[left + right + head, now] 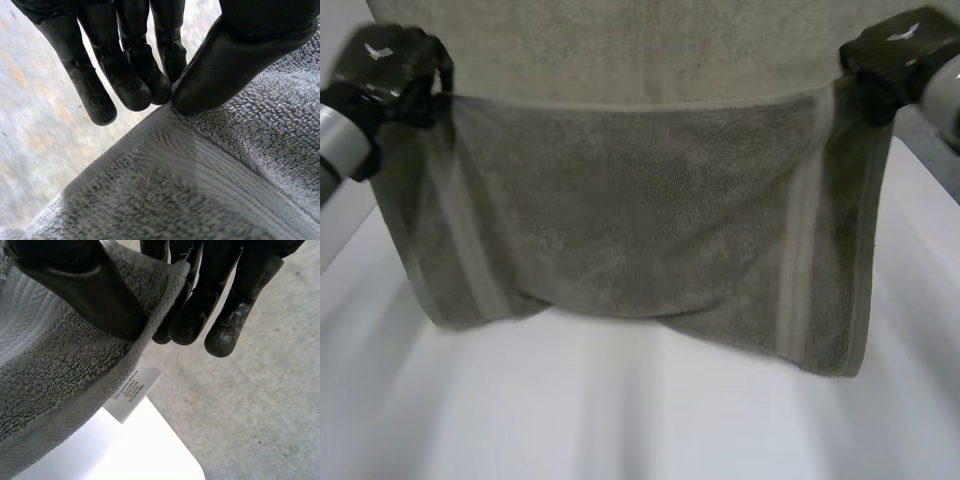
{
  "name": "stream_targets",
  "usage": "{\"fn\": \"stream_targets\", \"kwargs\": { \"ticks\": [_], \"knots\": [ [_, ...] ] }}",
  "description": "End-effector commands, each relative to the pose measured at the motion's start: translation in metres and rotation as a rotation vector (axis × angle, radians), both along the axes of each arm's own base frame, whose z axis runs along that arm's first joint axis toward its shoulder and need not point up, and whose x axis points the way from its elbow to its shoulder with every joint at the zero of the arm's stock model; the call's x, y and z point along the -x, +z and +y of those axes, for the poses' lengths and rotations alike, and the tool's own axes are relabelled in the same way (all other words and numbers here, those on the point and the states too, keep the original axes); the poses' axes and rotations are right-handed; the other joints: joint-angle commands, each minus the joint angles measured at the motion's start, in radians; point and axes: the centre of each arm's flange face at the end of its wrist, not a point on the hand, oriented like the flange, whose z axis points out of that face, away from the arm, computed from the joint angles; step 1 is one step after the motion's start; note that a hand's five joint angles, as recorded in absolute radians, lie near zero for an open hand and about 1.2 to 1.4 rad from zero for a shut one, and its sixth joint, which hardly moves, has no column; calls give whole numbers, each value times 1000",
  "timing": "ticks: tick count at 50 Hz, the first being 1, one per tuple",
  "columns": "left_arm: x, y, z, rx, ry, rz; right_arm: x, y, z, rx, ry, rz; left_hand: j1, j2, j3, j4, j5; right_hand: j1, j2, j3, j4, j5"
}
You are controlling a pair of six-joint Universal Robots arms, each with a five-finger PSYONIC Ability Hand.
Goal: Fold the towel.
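A grey-green towel [630, 220] hangs stretched between my two hands above the white table [620, 410], its lower edge sagging toward the table. My left hand [395, 65] holds the towel's upper left corner. In the left wrist view its thumb [235, 55] pinches the towel's banded edge [165, 165] against the fingers [130, 80]. My right hand [895, 55] holds the upper right corner. In the right wrist view its thumb [85, 285] presses the towel's hem [75, 365] against the fingers [195, 310], and a white label [132, 392] hangs below the hem.
A mottled grey surface shows behind the table beyond the raised edge. The table's rounded corner [185, 460] and the grey floor [260, 405] lie below my right hand.
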Motion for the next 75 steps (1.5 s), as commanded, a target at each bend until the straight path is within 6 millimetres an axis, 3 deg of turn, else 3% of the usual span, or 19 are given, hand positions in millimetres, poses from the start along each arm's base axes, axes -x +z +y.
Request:
{"fn": "stream_targets", "kwargs": {
  "ticks": [1, 5, 6, 8, 9, 11, 17, 20, 22, 24, 27, 33, 42, 46, 54, 61, 62, 65, 75],
  "knots": [
    [26, -13, -49, 29, -20, 8, -22, -3, -53, 185, -59, -17, 128, 50, 51, 36, 78, 70, 92, 68, 58, 51],
    [25, 55, -66, 259, 59, 72, -23, 33, -64, 379, -106, -87, 128, 50, 51, 36, 78, 70, 92, 68, 58, 51],
    [25, 56, -66, 260, 59, 72, -21, 56, -63, 479, -121, -132, 128, 50, 51, 36, 78, 70, 92, 68, 58, 51],
    [23, 105, -59, 407, 79, 132, -20, 75, -60, 558, -127, -170, 128, 50, 51, 36, 78, 70, 92, 68, 58, 51],
    [23, 106, -59, 408, 79, 132, -19, 90, -55, 615, -125, -198, 128, 50, 51, 36, 78, 70, 92, 68, 58, 51],
    [21, 144, -49, 533, 78, 197, -17, 102, -49, 651, -121, -222, 128, 50, 51, 36, 78, 70, 92, 68, 58, 51],
    [23, 151, -46, 550, 43, 234, -22, 86, -50, 606, -55, -214, 128, 50, 51, 36, 78, 70, 92, 68, 58, 51],
    [26, 126, -51, 461, 34, 217, -25, 63, -54, 530, -25, -180, 128, 50, 51, 36, 78, 70, 92, 68, 58, 51],
    [29, 84, -56, 334, 35, 187, -29, 47, -55, 478, -4, -161, 128, 50, 51, 36, 78, 70, 92, 68, 58, 51],
    [29, 64, -56, 274, 34, 175, -32, 10, -55, 356, 37, -119, 128, 50, 51, 36, 78, 70, 92, 68, 58, 51],
    [29, 19, -55, 158, 35, 150, -32, -7, -54, 301, 55, -102, 128, 50, 51, 36, 78, 70, 92, 68, 58, 51],
    [28, -60, -43, 10, -3, 105, -35, -80, -41, 99, 154, -42, 128, 50, 51, 36, 78, 70, 92, 68, 58, 51],
    [28, -134, -14, -109, -21, -29, -27, -164, -21, -67, 166, 4, 128, 50, 51, 36, 78, 70, 92, 68, 58, 51],
    [24, -157, 4, -142, -16, -135, -18, -172, -14, -100, 151, 25, 128, 50, 51, 36, 78, 70, 92, 68, 58, 51],
    [21, -176, 22, -157, -24, -231, 3, -150, 1, -87, 100, 10, 128, 50, 51, 36, 78, 70, 92, 68, 58, 51],
    [20, -191, 19, -152, -12, -244, 35, -138, -3, -91, -47, -83, 76, -3, -1, -16, 26, 70, 92, 68, 58, 51],
    [19, -193, 16, -140, -4, -243, 40, -140, -5, -102, -70, -104, -119, -198, -196, -211, -169, 70, 92, 68, 58, 51],
    [18, -196, 12, -128, 17, -240, 45, -140, -7, -109, -85, -111, -352, -431, -429, -444, -402, 70, 92, 68, 58, 51],
    [13, -194, 8, -122, 94, -240, 52, -146, -10, -125, -108, -122, -403, -481, -479, -495, -453, 70, 92, 68, 58, 51]
  ]
}}
